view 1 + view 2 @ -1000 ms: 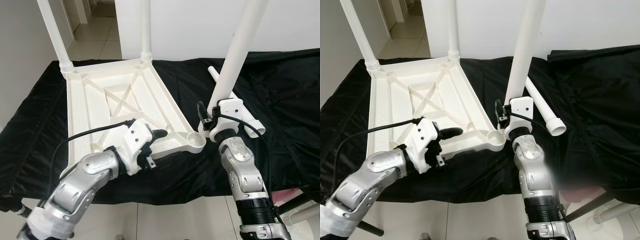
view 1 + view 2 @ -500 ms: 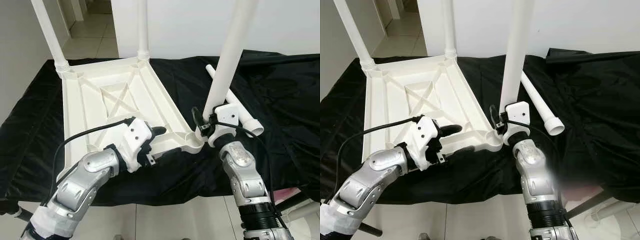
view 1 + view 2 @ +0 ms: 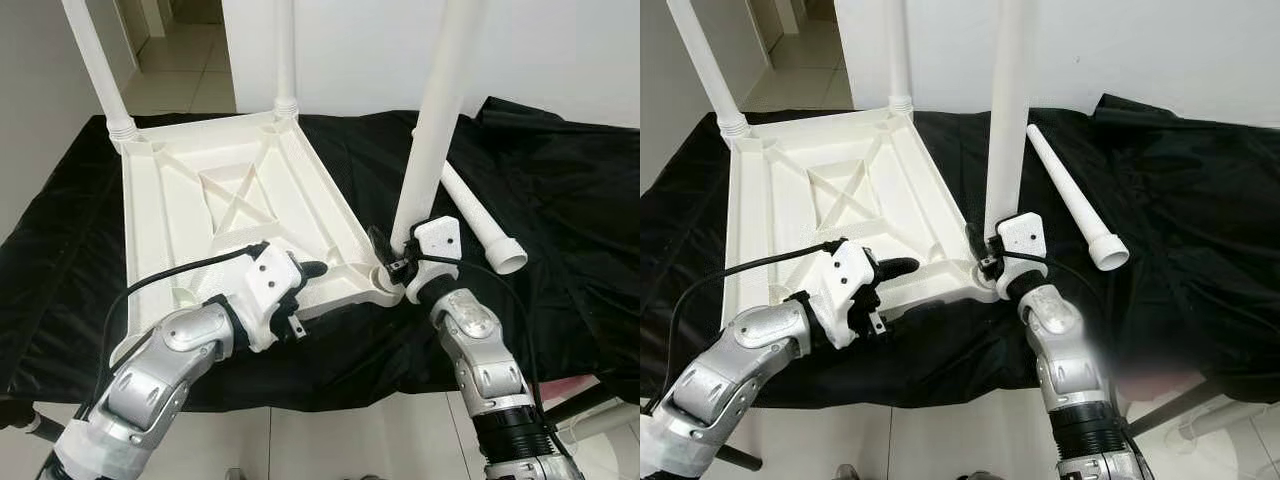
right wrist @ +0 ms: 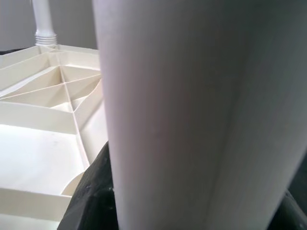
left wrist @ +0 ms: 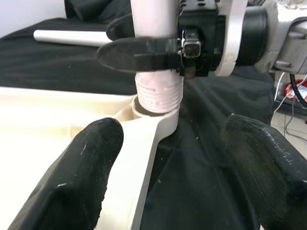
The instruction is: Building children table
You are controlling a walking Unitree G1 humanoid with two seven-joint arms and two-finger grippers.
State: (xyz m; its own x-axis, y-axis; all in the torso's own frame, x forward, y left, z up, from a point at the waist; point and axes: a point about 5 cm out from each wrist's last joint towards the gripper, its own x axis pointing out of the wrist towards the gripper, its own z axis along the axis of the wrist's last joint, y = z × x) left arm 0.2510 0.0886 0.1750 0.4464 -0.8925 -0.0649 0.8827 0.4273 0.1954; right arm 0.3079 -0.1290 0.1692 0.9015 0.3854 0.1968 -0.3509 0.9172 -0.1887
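The upturned white tabletop [image 3: 230, 215] is lying on the black cloth [image 3: 560, 190]. My right gripper [image 5: 144, 48] is clamping a white leg [image 3: 430, 130] upright, its threaded end sitting in the near corner socket [image 5: 156, 112]. My left gripper [image 5: 163, 177] is hovering open beside that corner.

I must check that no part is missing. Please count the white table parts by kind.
Tabletop, upside down: 1
Legs standing in far corner sockets: 2
Leg held at near corner socket: 1
Loose leg on black cloth: 1
Total: 5
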